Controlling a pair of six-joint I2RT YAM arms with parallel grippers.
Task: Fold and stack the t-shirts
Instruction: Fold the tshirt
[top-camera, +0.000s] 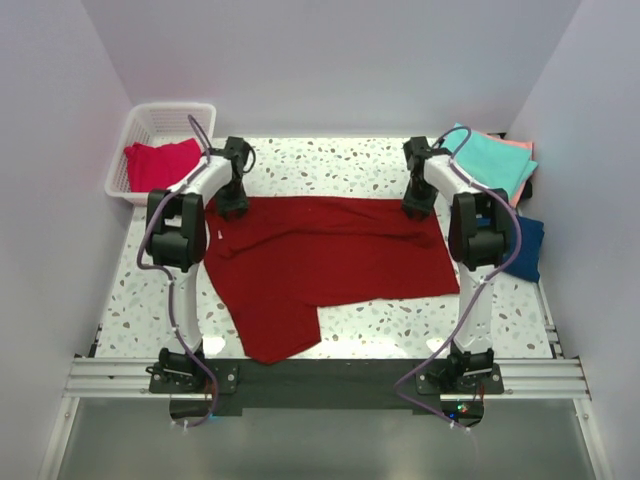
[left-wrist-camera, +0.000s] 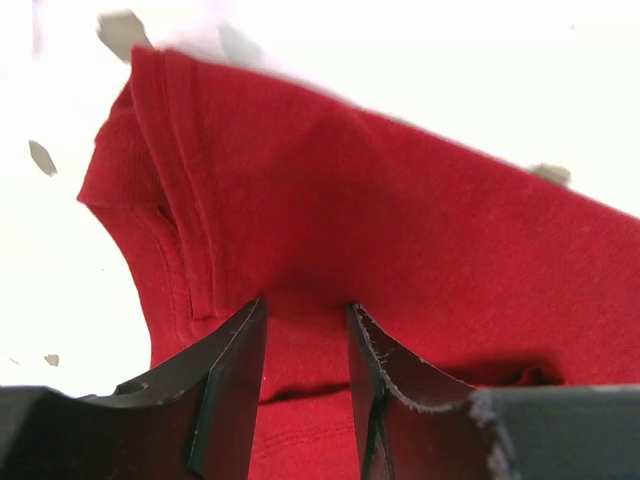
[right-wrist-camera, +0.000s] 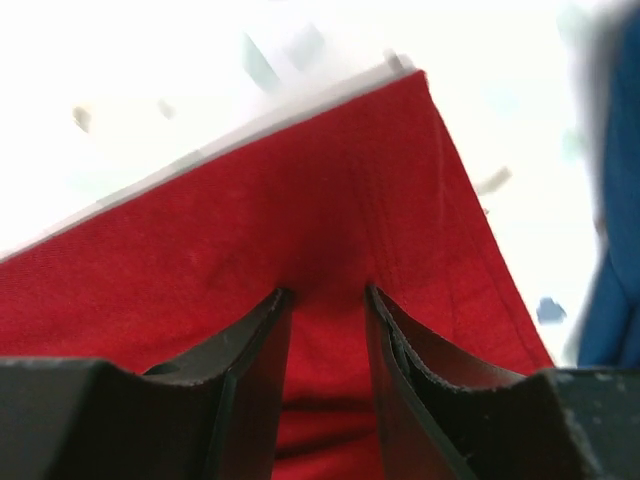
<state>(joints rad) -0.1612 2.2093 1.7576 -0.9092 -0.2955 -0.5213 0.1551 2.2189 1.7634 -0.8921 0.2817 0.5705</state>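
Grasping for the first fold: left gripper (left-wrist-camera: 306, 305) and right gripper (right-wrist-camera: 328, 292), jaws parted, straddled the red shirt (top-camera: 320, 250) near the tabletop's (top-camera: 340, 160) far edge; next needed pinching, then lifting.

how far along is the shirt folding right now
Looks done: teal cloth t-shirt stacked on salmon pink one, far right. In hand: large dark red t-shirt spread out, left gripper and right gripper at its far edge. Remaining: pinkish-red shirt in white lattice basket, navy shirt.

Left arm (top-camera: 185, 225), right arm (top-camera: 478, 225) stretched forward, wrists pitched down; left fingers (left-wrist-camera: 230, 380), right fingers (right-wrist-camera: 250, 370) parted, pointing down.
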